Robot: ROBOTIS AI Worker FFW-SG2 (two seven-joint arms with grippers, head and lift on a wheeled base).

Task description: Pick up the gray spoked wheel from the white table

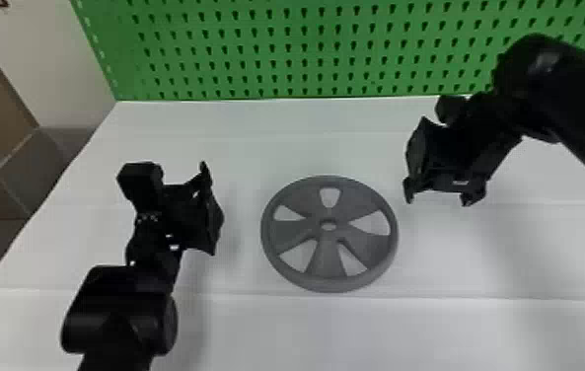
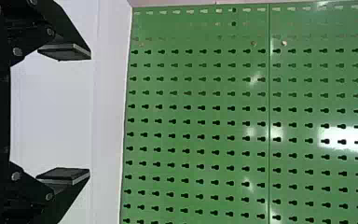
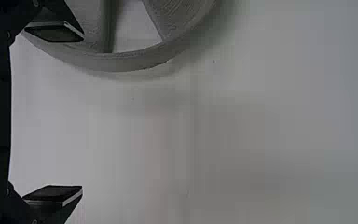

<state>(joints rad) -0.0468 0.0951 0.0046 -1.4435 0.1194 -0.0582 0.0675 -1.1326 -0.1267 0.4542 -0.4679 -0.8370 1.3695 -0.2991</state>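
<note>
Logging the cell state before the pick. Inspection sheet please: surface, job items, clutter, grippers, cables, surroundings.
Surface: white table, seam lines running across
Job items: gray spoked wheel lying flat, ungripped
Clutter: nothing seen
Left gripper: open, left of the wheel
Right gripper: open, right of the wheel
Cables: nothing seen
Surroundings: green pegboard behind the table, pale wall at the head view's left

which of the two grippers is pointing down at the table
The right gripper: its fingers point down towards the white table, to the right of the gray spoked wheel, while the left gripper faces the green pegboard.
</note>
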